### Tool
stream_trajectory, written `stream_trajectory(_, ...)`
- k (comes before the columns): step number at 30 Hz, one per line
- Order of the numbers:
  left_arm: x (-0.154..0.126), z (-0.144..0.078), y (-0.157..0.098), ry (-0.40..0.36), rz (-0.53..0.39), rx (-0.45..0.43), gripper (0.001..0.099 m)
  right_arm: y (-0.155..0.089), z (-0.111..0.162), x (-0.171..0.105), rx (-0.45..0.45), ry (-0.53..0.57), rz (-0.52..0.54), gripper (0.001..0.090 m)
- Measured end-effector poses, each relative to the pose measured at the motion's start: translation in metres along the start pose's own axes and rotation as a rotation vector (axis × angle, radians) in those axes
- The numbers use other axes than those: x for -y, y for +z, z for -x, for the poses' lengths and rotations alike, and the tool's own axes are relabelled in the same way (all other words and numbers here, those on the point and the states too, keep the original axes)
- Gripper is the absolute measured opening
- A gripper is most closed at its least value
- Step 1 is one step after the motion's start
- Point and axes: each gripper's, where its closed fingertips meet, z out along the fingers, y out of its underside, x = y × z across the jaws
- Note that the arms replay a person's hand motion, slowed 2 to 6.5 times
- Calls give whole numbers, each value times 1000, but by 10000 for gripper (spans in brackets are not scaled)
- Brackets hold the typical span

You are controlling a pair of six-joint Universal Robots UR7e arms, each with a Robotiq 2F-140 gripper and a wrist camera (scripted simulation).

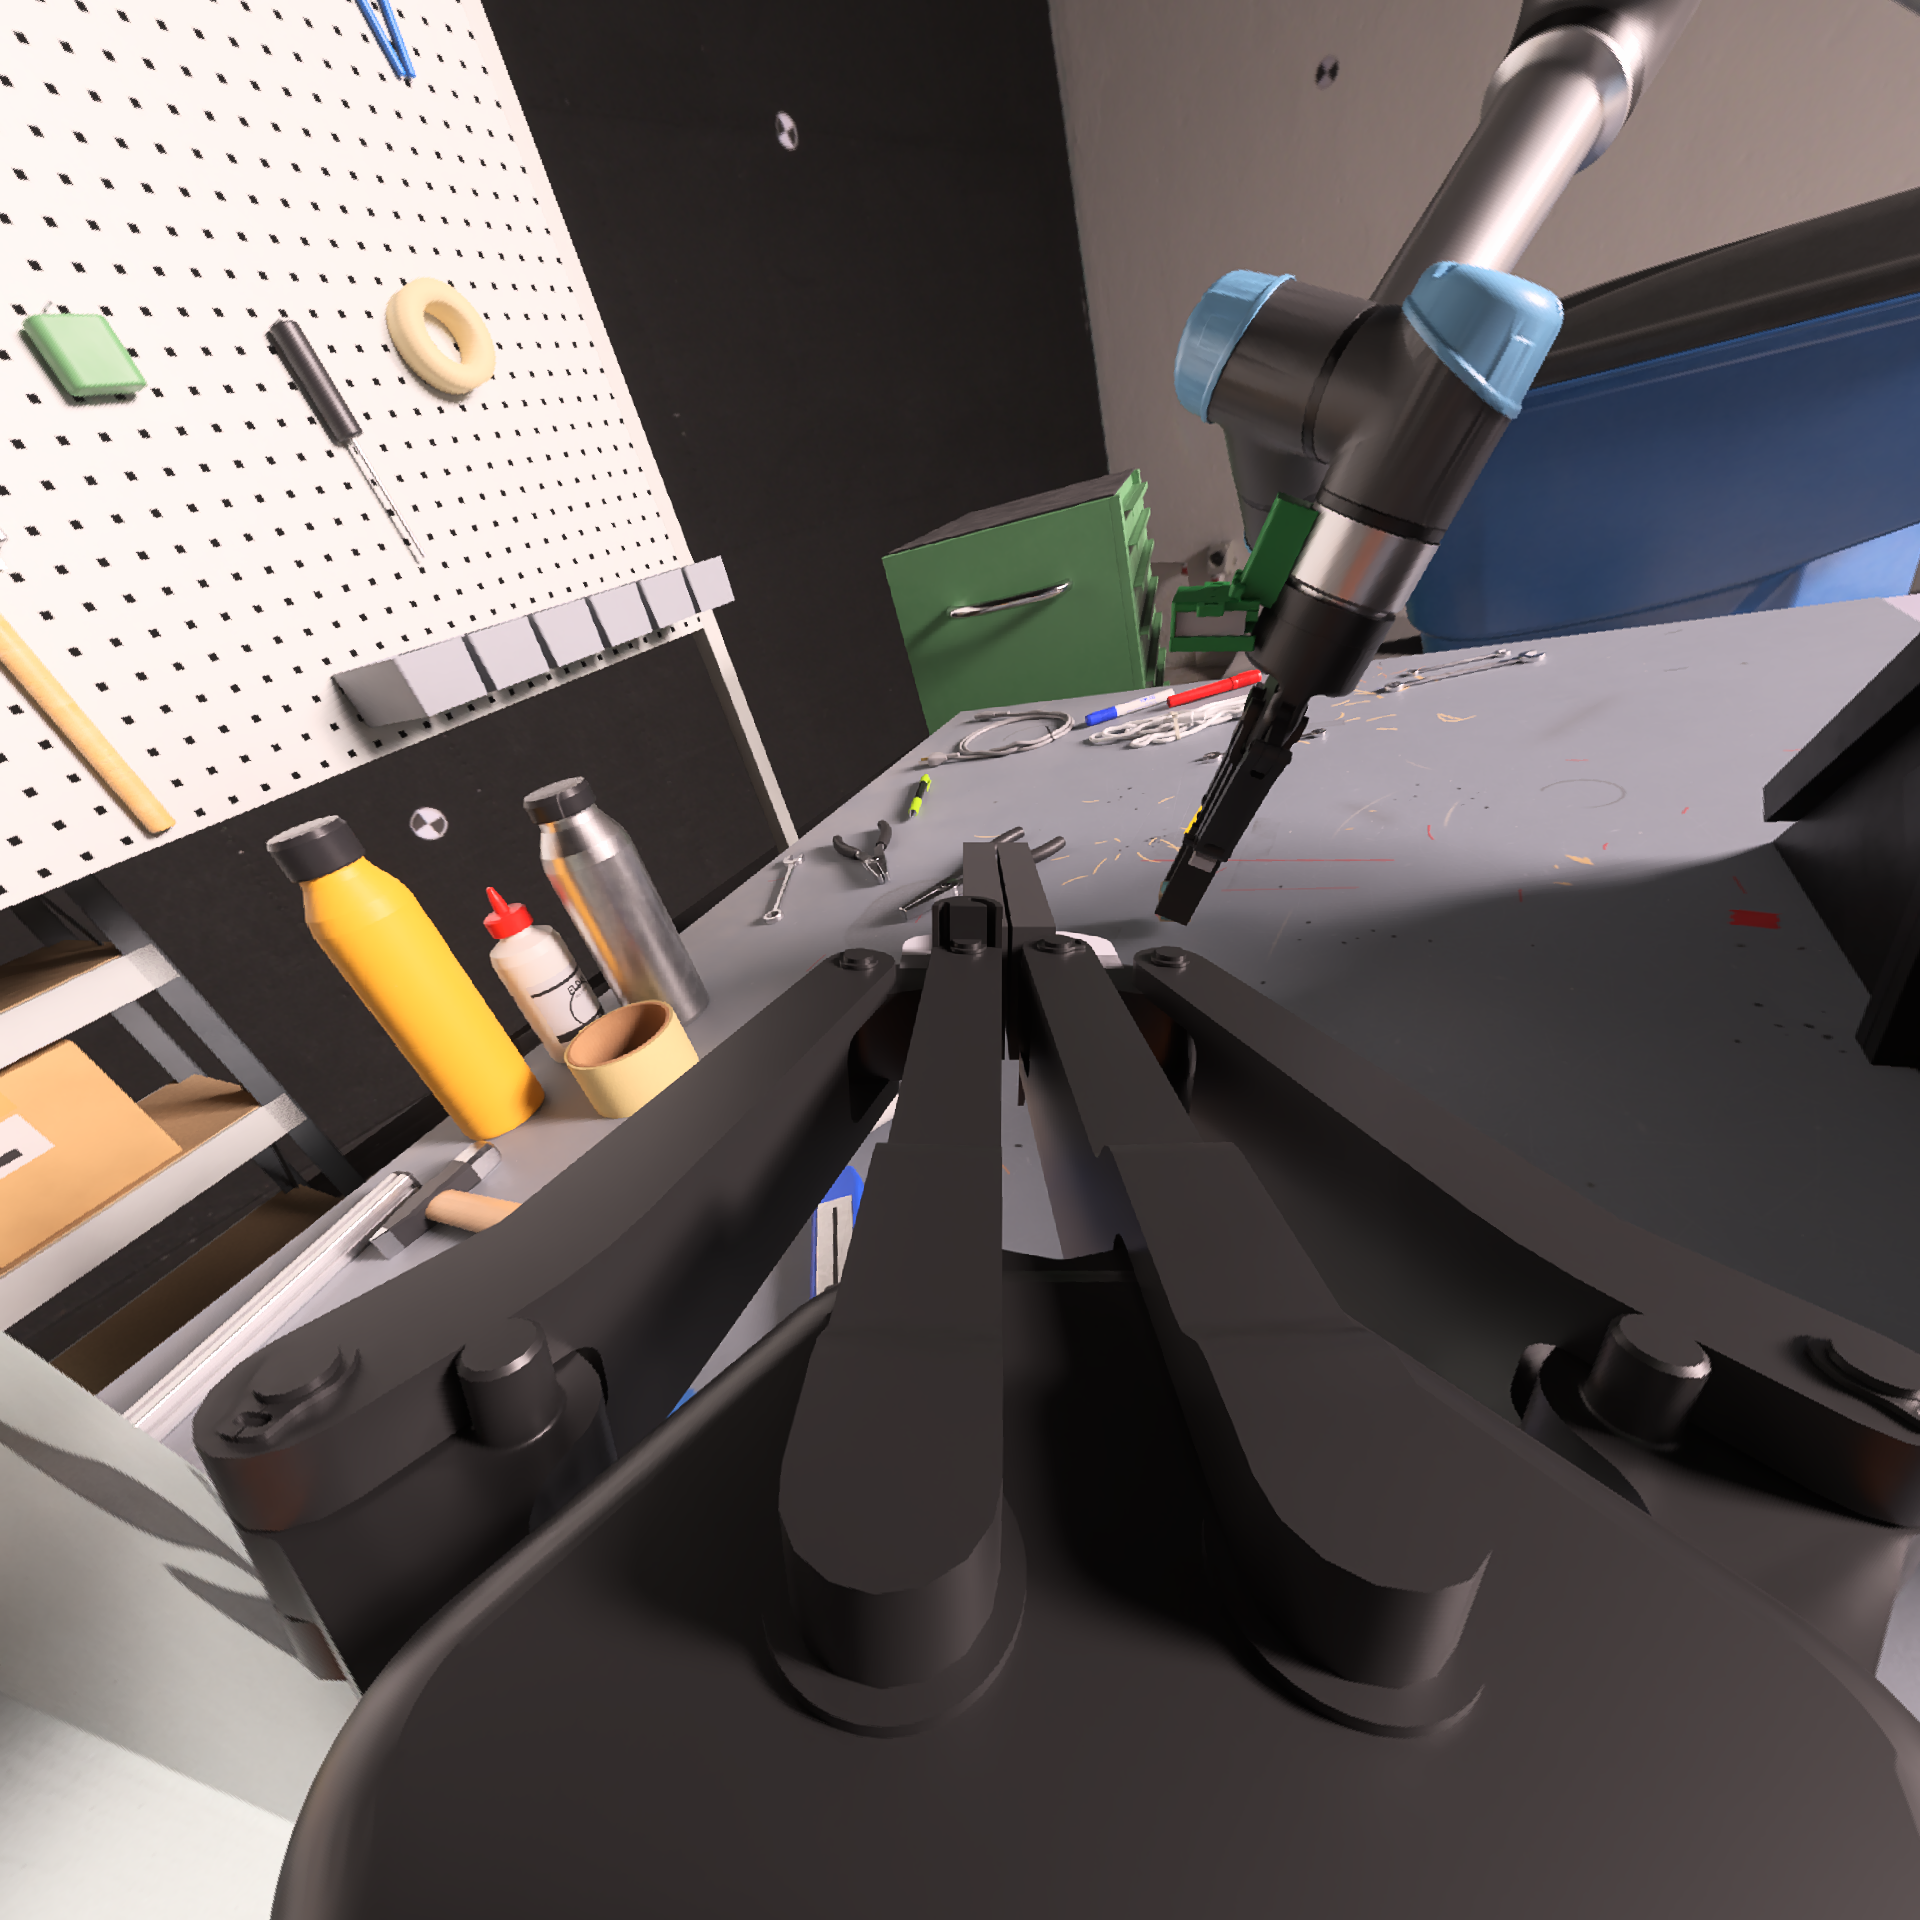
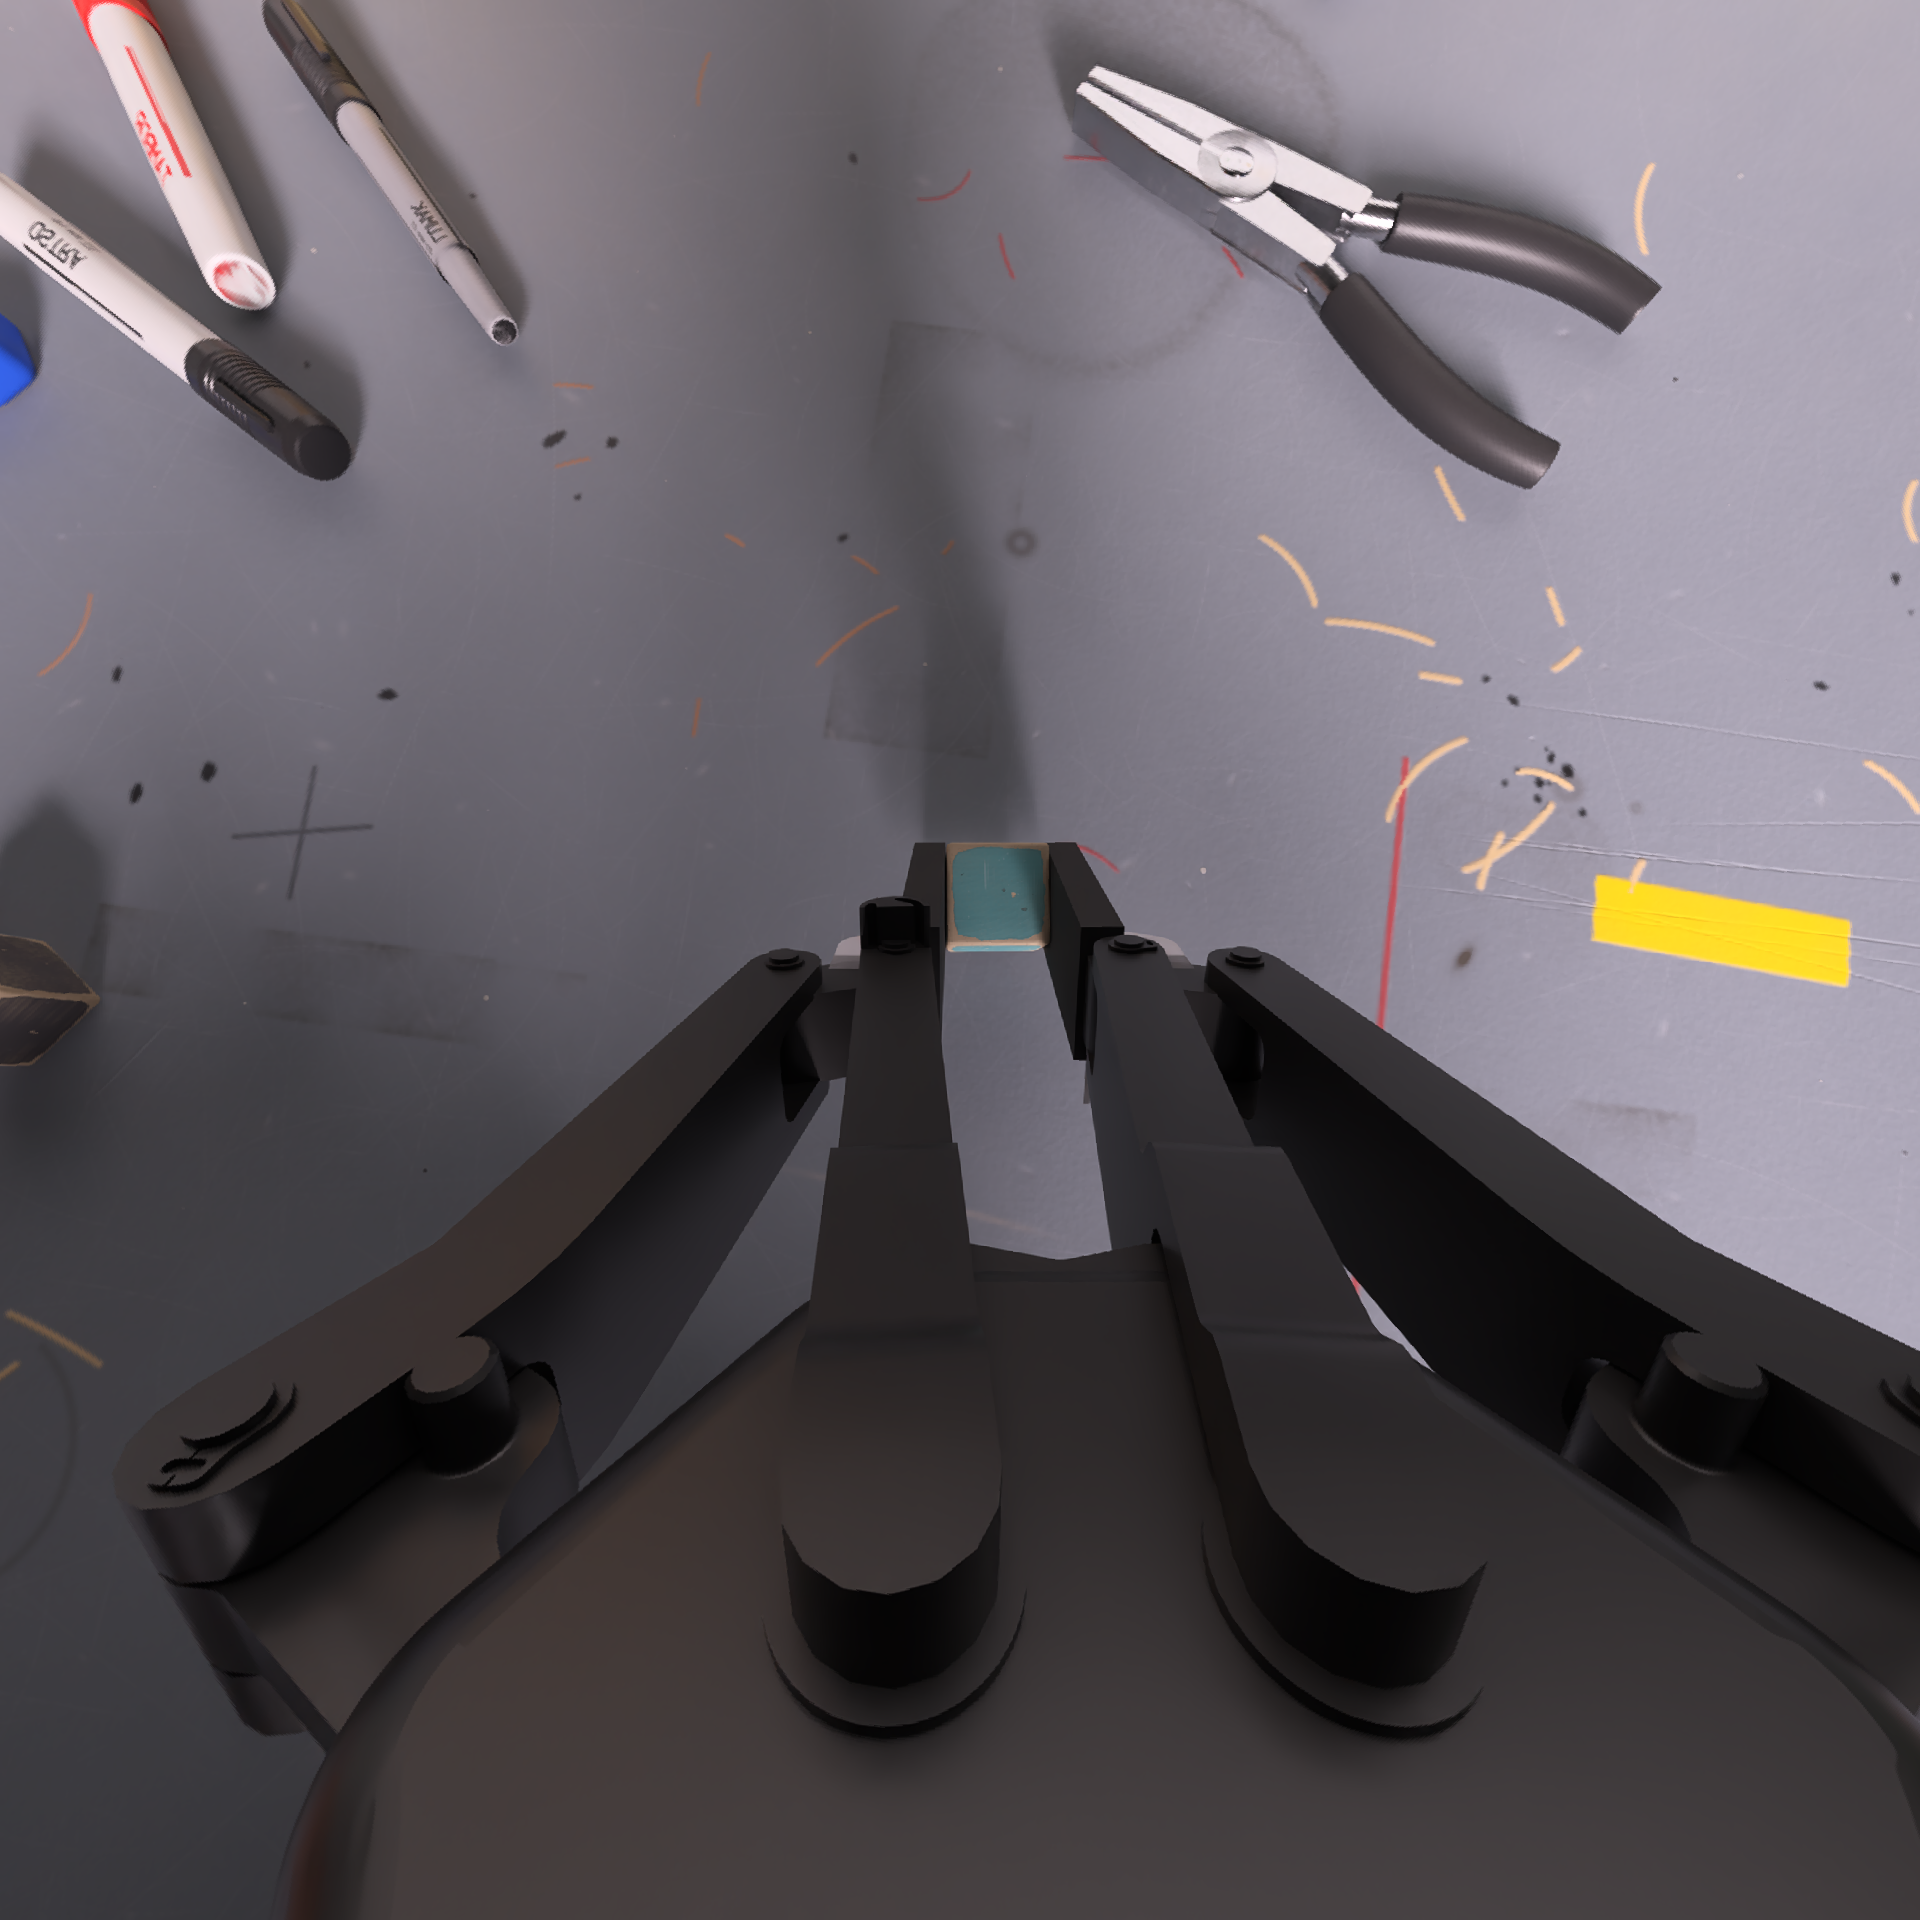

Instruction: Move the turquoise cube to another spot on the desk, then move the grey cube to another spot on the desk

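Above the desk, the right end effector pinches the turquoise cube; the left end effector is pressed together.

Your right pincer grips the turquoise cube above the desk — pliers and markers lie beyond.

So in the right wrist view the cube sits pinched between the right hand's fingertips, above the bench, I think. Pliers lie off to the upper right, three markers upper left, a strip of tape to the right. In the left wrist view, two bottles and a glue bottle stand along the bench's left edge below the pegboard.
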Motion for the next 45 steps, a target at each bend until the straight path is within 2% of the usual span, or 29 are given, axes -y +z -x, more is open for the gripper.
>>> stream_trajectory(16,-1,-1,0,2,4,-5,9,4,-3,-3,3,15,-4,255)
stream_trajectory(18,0,0,-1,2,4,-5,9,2,-5,-1,-3,21,-17,395)
stream_trajectory(22,0,0,-2,3,3,-3,9,-8,-9,6,-21,33,-65,413)
stream_trajectory(31,2,4,-4,9,1,16,9,-50,-15,36,-105,56,-249,431)
stream_trajectory(35,3,4,-5,11,-2,19,9,-77,-6,54,-129,41,-357,434)
stream_trajectory(40,4,4,-6,9,-5,19,9,-114,25,77,-98,-20,-505,431)
stream_trajectory(45,5,4,-7,10,-6,20,9,-141,74,89,-11,-126,-593,425)
